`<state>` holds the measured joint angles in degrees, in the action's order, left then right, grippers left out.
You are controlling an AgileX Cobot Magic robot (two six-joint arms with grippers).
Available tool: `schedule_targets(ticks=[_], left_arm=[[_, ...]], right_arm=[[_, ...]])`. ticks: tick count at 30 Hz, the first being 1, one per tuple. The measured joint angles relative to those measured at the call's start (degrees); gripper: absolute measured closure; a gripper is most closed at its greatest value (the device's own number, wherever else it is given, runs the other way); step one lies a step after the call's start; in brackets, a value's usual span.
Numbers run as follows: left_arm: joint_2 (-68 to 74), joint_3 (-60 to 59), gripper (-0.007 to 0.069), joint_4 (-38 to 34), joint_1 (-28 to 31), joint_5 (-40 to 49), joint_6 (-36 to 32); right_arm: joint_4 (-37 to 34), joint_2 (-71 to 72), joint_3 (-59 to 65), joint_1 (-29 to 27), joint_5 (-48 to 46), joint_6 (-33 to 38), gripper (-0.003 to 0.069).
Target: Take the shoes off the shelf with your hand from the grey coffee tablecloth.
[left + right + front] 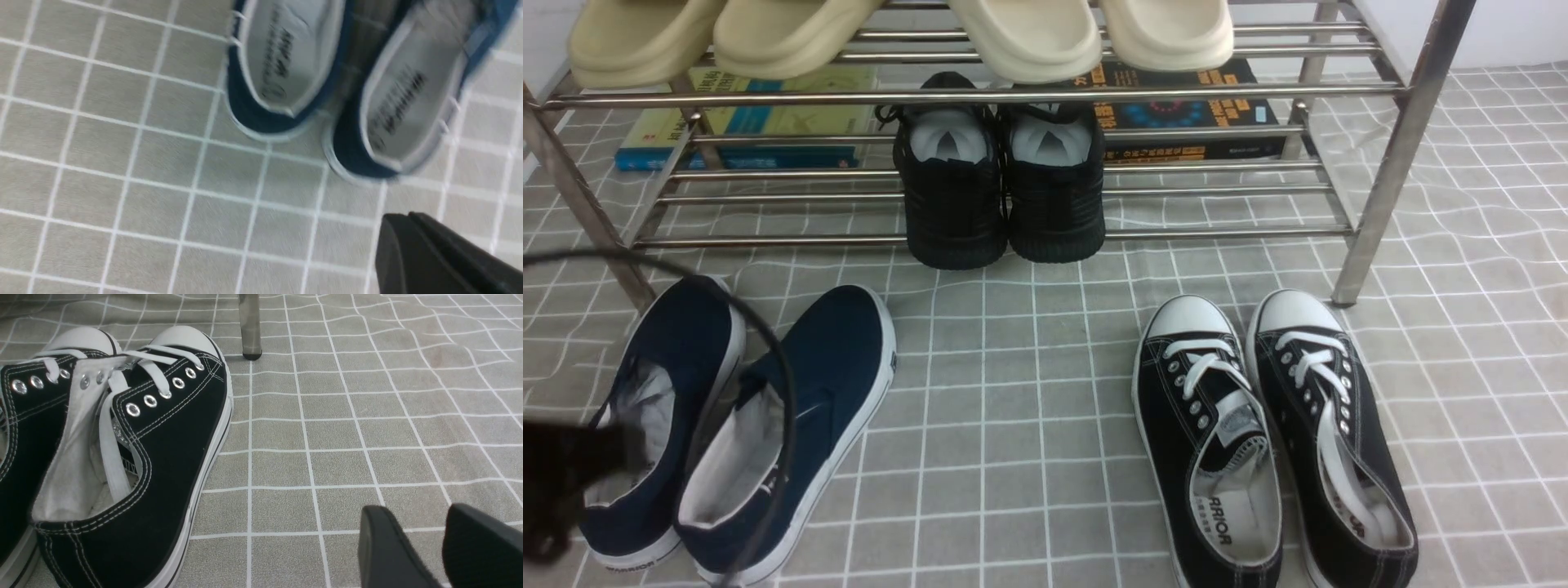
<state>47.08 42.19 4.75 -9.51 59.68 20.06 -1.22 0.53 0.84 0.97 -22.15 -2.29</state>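
The navy blue slip-on shoes (833,359) stand side by side on the grey coffee tablecloth (1029,425), in front of the steel shelf (980,96), at the left. In the left wrist view their heels and grey lining (286,61) show blurred. My left gripper (402,217) is shut and empty, just behind the heels and apart from them. In the front view it is a dark blur (560,482) over the left shoe's heel, with its thin cable (784,392) looping over both shoes. My right gripper (416,512) is open and empty above the cloth.
Black lace-up sneakers (1274,433) with white toe caps lie at the right, close to my right gripper (122,449). Black mesh trainers (1001,188) sit on the lower tier, books behind it, beige slides (727,33) on top. A shelf leg (250,326) stands beyond the sneakers.
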Motion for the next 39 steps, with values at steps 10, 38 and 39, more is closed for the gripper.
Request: schedule_targets(ticks=[10,38,39], left_arm=[[-24.61,-12.73,0.0623,-15.86,0.00,-10.24,-17.02],[-43.34,-38.32,0.0606,-5.16,6.28,-35.49,-17.59],[-44.65,-39.80,0.0603,-4.75,7.15,-36.03,-17.59]], right_arm=[[0.00,0.00,0.00,0.00,0.00,0.00,0.0420],[0.00,0.00,0.00,0.00,0.00,0.00,0.0420],[0.00,0.00,0.00,0.00,0.00,0.00,0.0420]])
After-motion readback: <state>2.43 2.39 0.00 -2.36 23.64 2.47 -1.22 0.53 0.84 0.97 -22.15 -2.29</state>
